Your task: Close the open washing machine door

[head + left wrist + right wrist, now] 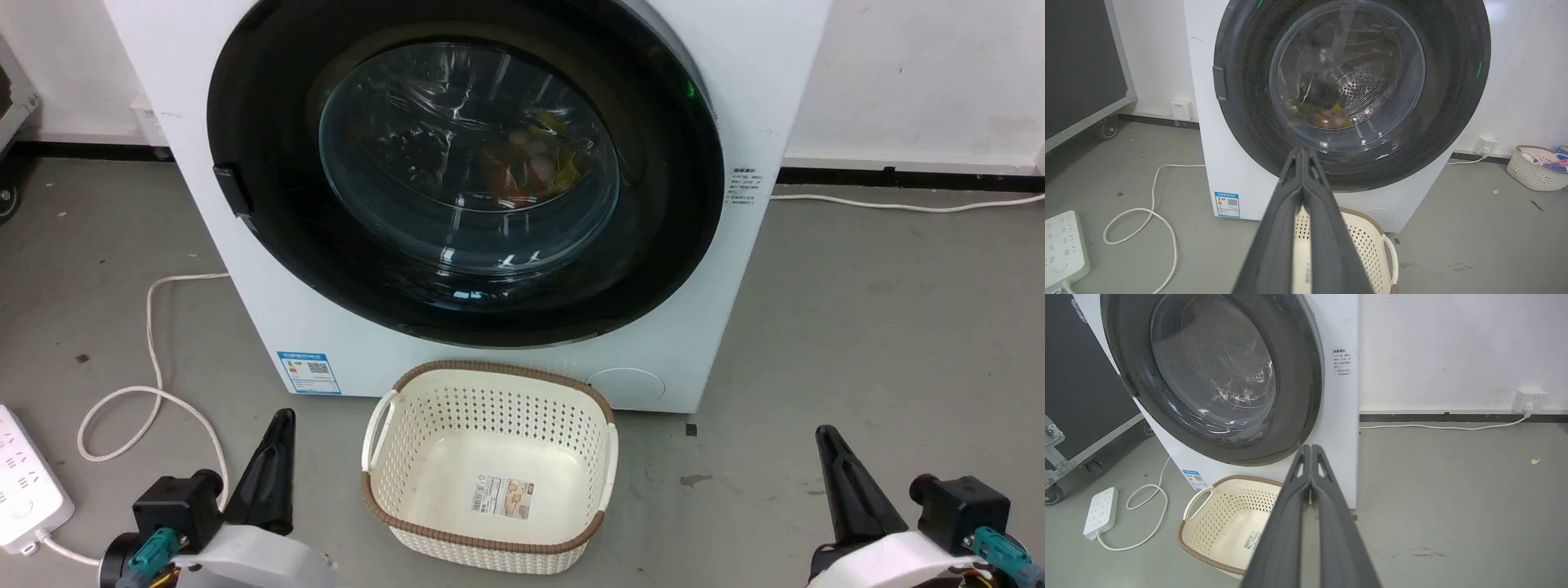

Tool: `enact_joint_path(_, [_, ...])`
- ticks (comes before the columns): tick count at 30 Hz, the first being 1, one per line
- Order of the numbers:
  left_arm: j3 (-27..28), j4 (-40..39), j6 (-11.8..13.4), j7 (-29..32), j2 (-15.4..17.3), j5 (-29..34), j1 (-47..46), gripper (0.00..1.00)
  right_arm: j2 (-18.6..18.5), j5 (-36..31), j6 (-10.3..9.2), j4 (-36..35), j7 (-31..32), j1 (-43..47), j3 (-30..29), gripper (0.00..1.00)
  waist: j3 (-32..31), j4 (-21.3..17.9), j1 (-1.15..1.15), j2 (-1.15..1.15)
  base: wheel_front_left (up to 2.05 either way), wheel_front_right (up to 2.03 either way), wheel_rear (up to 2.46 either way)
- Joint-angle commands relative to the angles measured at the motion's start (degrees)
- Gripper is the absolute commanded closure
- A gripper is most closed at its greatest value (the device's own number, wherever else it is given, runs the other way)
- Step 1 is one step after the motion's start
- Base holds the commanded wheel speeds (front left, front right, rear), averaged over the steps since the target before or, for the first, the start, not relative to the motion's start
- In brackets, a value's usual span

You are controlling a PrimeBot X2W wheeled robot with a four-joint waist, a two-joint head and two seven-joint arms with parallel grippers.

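Door face and tools sit well apart. The washing machine door [465, 163] fills the upper middle of the head view, while both tools rest low at the bottom corners, so the door lies ahead of and above each of them. Its glossy black rim appears to sit flat against the white front of the machine [269, 327], with no gap that I can make out in any view. Whether the latch has caught cannot be told from here. Through the glass bowl a few coloured items show inside the drum.

The handle tab [233, 189] is on the door's left edge, so I judge that the free, swinging side is the left one. The left tool [282, 420] is the nearer of the two to that edge, and the right tool [824, 433] stands further off, towards the machine's right corner. If a final press is needed, it looks like a job for the left arm: up and forward onto the rim beside the tab.

Both tools point forward, each with its two dark fingers pressed together at the tips, holding nothing. This is plain in the left wrist view [1302, 152] and the right wrist view [1310, 447]. The empty cream basket [490, 369] sits on the floor [857, 327] just in front of the machine, between the tools and under the door, so a low reach would meet it.
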Motion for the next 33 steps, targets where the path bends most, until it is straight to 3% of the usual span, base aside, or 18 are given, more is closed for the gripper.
enact_joint_path(1, [0.3, -0.4, -0.1, 0.2, -0.5, 0.8, 0.0, 1.0, 0.0, -0.5, -0.01, -0.5, 0.1, -0.4, 0.1, 1.0, 0.0, 0.0, 0.0, 0.0, 0.0, 0.0, 0.0])
enact_joint_path(33, [3.1, -1.4, -0.8, 3.3, -4.7, 8.4, 0.1, 1.0, 0.0, -3.8, -0.01, -1.6, 1.8, -1.0, 0.2, 1.0, 0.3, 0.9, 0.0, 0.0, 0.0, 0.0, 0.0])
